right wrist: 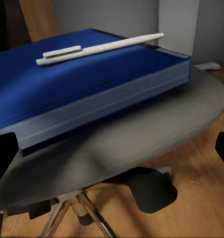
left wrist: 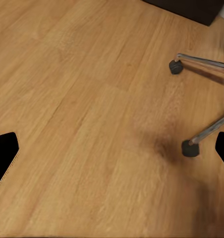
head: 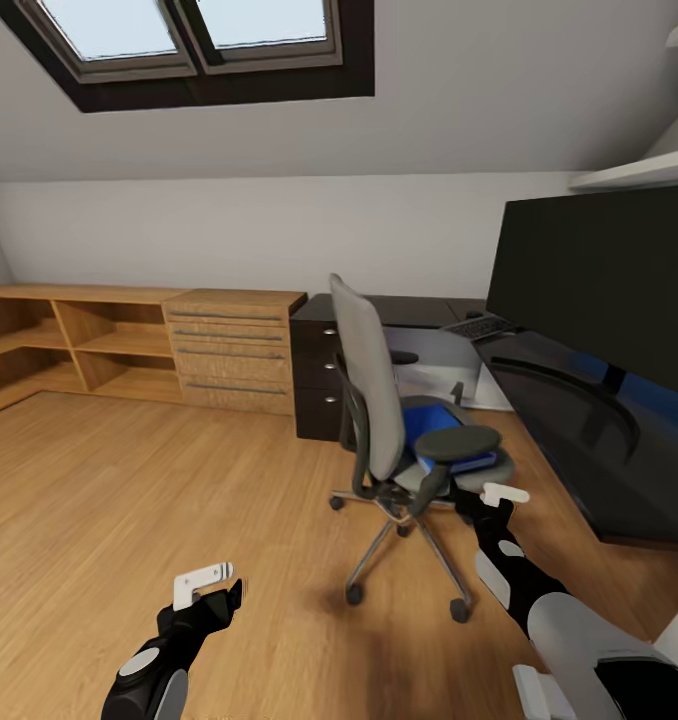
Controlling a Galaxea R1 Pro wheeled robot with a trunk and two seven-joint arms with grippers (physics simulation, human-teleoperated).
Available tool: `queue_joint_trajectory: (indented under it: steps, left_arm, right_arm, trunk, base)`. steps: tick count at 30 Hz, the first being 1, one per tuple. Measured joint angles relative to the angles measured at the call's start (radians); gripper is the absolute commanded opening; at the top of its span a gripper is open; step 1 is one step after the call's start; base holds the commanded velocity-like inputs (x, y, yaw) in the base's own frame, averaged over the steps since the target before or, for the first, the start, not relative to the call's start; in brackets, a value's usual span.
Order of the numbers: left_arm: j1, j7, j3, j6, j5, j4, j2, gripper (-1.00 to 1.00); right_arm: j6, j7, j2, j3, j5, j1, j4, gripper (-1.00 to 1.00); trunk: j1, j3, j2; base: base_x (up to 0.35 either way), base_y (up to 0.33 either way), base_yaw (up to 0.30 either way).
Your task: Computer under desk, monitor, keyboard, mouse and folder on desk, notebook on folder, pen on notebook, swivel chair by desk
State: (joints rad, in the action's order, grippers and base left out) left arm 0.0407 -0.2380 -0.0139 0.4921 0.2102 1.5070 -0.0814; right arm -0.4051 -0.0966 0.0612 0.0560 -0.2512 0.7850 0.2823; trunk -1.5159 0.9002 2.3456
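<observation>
Right gripper [head: 503, 494], jaws spread and empty, faces the swivel chair [head: 399, 430] seat at 3 o'clock, where the pen [right wrist: 99, 48] tops a blue folder [right wrist: 92, 87], apparently lining up a pick; left gripper [head: 204, 585] hangs open.

An attic room in a home, set up as a study: sloped ceiling with a skylight [head: 194, 30], wooden floor [head: 109, 500], low wooden shelving [head: 69, 345], a swivel chair [head: 399, 440], and a large monitor [head: 599, 280] at right.
</observation>
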Motion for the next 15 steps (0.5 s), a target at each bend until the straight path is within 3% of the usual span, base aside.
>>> queue_joint_trajectory:
  steps: [15]
  left_arm:
    - [0.0,0.0,-0.001,0.0,-0.001,0.0,0.0,1.0]
  right_arm:
    - [0.0,0.0,0.0,0.0,0.0,0.0,0.0,1.0]
  trunk:
    - [0.0,-0.001,0.0]
  base:
    - [0.0,0.0,0.262]
